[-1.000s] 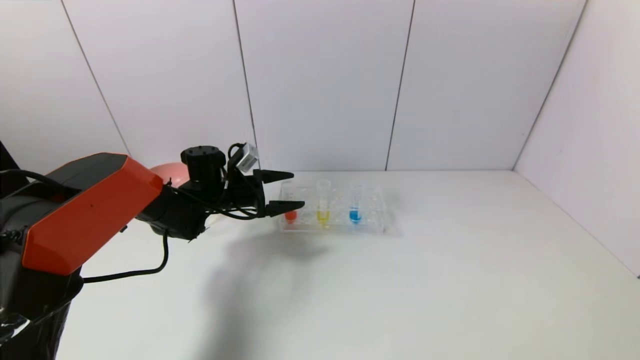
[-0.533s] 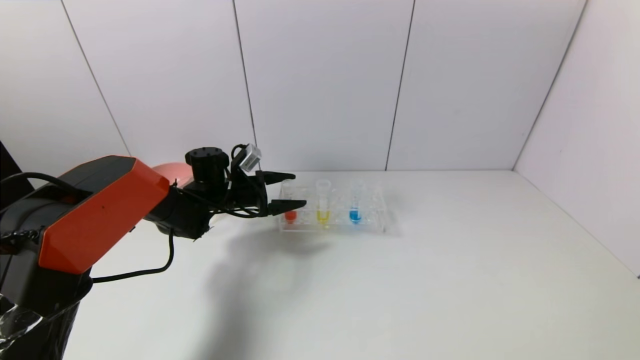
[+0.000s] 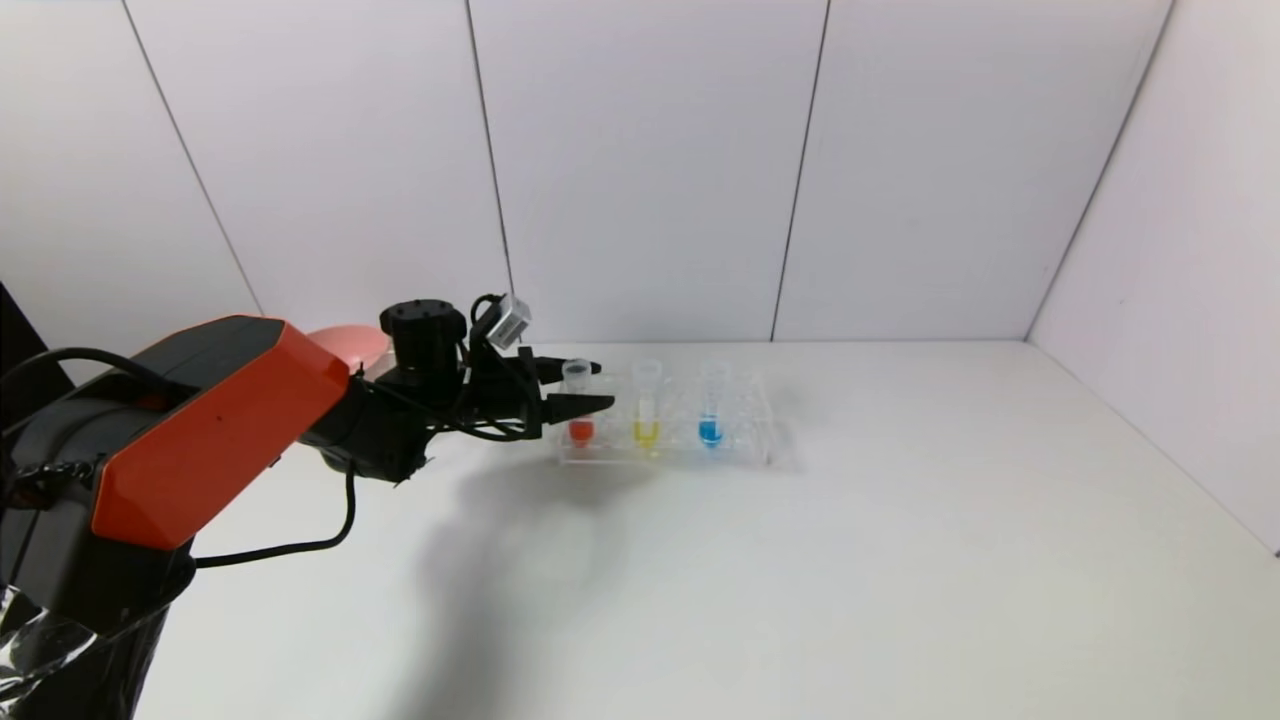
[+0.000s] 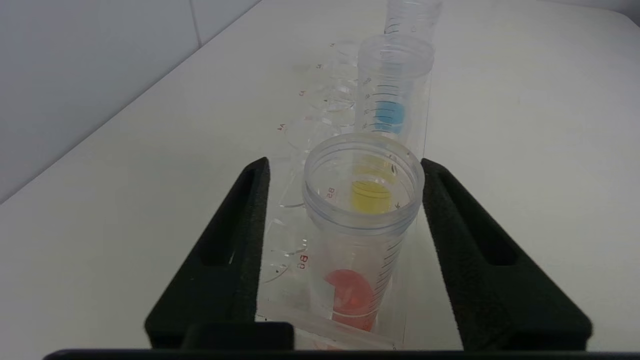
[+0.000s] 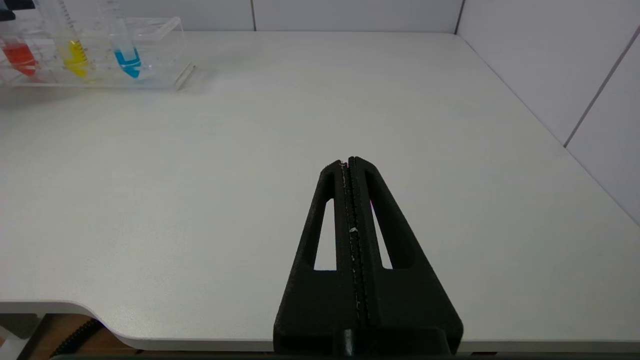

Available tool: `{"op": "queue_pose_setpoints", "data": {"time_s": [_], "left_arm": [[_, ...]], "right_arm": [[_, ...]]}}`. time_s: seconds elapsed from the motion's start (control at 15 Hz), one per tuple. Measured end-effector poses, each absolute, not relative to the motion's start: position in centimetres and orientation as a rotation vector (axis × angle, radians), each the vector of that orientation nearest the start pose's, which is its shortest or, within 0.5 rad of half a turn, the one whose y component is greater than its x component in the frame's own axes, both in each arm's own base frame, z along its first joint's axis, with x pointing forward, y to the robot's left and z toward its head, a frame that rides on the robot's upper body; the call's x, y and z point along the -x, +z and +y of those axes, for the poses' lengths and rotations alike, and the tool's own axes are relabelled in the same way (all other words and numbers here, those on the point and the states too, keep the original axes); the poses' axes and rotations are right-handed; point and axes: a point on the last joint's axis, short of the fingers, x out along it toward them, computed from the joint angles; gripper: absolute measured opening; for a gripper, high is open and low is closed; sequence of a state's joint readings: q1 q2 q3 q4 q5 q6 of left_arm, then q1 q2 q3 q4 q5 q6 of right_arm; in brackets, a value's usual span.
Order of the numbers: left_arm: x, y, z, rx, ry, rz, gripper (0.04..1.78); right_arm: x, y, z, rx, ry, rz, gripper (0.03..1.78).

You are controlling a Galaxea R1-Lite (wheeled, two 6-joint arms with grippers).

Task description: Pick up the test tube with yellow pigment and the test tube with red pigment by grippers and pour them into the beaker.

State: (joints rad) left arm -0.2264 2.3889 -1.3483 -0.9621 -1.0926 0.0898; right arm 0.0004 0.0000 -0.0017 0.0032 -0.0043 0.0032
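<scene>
Head view: the left gripper (image 3: 577,385) reaches sideways from the robot's left to the near-left end of the clear tube rack (image 3: 745,440), its two black fingers set on either side of the test tube with red pigment (image 3: 579,405). That tube stands upright in the end hole of the rack, long axis vertical, open mouth up and red tip down. In the left wrist view the fingers (image 4: 235,250) flank the tube's rim (image 4: 362,210); one looks to be touching it, the other stands close beside it, so I cannot tell whether the pinch is made. The test tube with yellow pigment (image 3: 647,405) stands upright in the next hole, and the blue-liquid tube (image 3: 711,405) beyond it, all three in one row. A pink bowl (image 3: 350,345) shows behind the left arm. The right gripper (image 5: 350,165) hangs over the table's near edge, well apart from the rack, fingers pressed together.

Compared with a second ago, the left fingers have drawn in from a wide spread and moved forward around the red tube, which has not left the rack
</scene>
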Motion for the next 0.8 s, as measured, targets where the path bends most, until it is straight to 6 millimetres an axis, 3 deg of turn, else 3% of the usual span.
{"op": "queue_pose_setpoints", "data": {"time_s": [0.13,0.2,0.8], "left_arm": [[-44.66,8.5,-12.37,-0.041,-1.32,0.017,0.6],[-44.69,8.49,-12.37,-0.042,-1.321,0.016,0.5],[-44.73,8.53,-12.38,-0.043,-1.321,0.014,0.49]], "right_arm": [[2.29,7.56,-0.01,-0.003,-0.004,0.001,0.11],[2.29,7.56,-0.01,-0.003,-0.004,0.001,0.11],[2.29,7.56,-0.01,-0.003,-0.004,0.001,0.11]]}}
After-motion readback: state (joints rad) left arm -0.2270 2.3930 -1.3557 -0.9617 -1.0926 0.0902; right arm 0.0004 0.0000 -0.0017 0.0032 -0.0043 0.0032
